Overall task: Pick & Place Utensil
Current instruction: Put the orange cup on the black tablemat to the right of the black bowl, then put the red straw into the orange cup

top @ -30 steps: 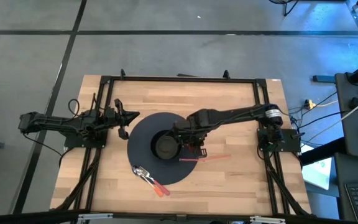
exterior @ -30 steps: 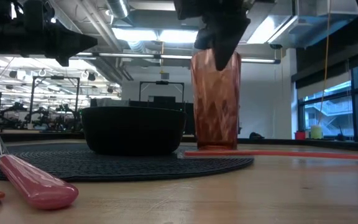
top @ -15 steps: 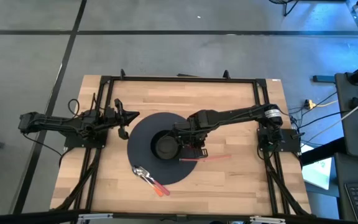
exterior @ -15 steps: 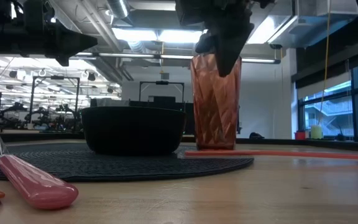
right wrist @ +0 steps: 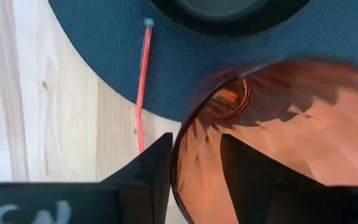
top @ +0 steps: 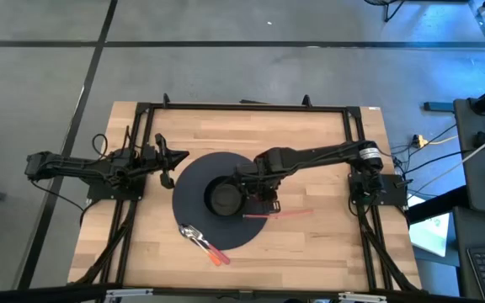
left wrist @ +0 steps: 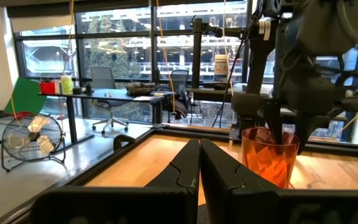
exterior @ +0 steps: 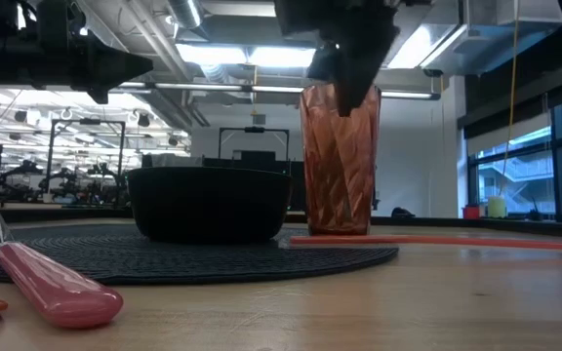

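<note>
Scene: a wooden table [top: 310,143] fills the middle of the high view, with a round dark placemat [top: 194,172] at its centre and a black bowl [top: 224,197] on the mat.
Cup: an orange faceted cup [exterior: 339,161] stands upright at the right edge of the mat, just right of the bowl in the low view; it looks set down on its base.
Straw: a thin red straw [top: 280,214] lies flat on the table below and right of the cup in the high view, one end at the mat's edge; untouched as it lies.
Utensils: one pink-handled and one orange-handled utensil lie at the lower left rim of the mat in the high view, well apart from both grippers; in the low view one handle shows large at the lower left of the frame.
Right gripper: the right gripper [right wrist: 194,177] is over the cup's rim, one finger outside the wall and one inside; the fingers straddle the wall with a little slack showing, so I read them as parted rather than clamped, though the margin is slim.
Left gripper: the left gripper [left wrist: 199,163] waits at the left side of the table, fingers pressed together, holding nothing.
Progress: the cup looks placed and the grip on it looks let go. The utensils are not yet picked up, so the utensil part of the task appears to be wholly ahead.
Left to do: judging by the layout, reach a utensil at the mat's lower left, lift it and set it in place, likely into the cup.
</note>
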{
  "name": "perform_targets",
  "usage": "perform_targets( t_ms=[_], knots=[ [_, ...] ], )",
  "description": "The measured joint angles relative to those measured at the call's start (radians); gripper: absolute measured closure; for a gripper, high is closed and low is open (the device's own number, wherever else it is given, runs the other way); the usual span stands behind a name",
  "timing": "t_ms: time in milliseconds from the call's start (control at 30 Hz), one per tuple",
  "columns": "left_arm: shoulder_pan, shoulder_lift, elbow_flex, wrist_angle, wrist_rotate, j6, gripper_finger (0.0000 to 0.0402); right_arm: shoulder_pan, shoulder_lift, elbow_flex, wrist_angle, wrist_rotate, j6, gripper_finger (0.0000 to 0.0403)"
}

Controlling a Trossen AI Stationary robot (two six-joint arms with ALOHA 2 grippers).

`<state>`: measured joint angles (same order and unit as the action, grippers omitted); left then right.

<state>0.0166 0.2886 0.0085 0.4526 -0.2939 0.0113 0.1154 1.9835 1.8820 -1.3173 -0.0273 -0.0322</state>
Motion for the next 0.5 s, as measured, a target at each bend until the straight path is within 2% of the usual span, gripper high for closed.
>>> perform_targets(
  t_ms=[300, 500],
  knots=[
    [0.0, 0.0, 0.0, 0.0, 0.0, 0.0, 0.0393, 0.0, 0.0, 0.145, -0.1, 0.021, 0.009, 0.0263],
    [0.0, 0.0, 0.0, -0.002, 0.0, 0.001, 0.0393, 0.002, 0.0, 0.3, -0.224, 0.107, 0.036, 0.0263]
  ],
)
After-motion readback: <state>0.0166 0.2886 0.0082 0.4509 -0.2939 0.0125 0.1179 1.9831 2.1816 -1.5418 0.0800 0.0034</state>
